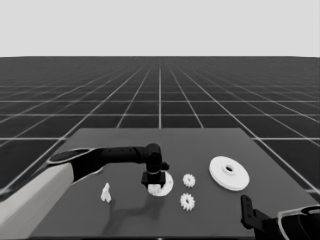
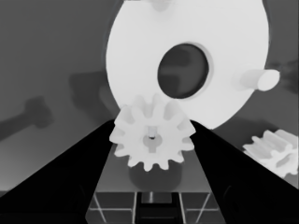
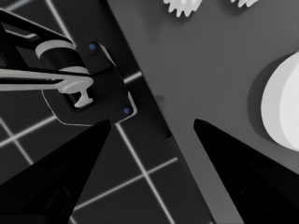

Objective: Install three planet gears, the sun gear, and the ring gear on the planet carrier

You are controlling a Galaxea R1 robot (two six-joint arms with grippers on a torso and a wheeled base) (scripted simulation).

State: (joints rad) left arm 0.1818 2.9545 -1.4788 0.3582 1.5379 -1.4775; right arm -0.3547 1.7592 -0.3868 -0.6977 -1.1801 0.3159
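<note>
Head view: the left gripper (image 1: 153, 181) hangs right over the smaller round part (image 1: 161, 184) at mid-table, two loose gears (image 1: 188, 180) beside it, the larger round part (image 1: 229, 173) well apart.

Left wrist view: fingers pinch a gear (image 2: 152, 138) above a peg (image 2: 259, 79); misaligned, it could jam or tip off.

Right wrist view: the right gripper (image 3: 152, 128) is parked at the corner, fingers spread wide, holding nothing.
</note>
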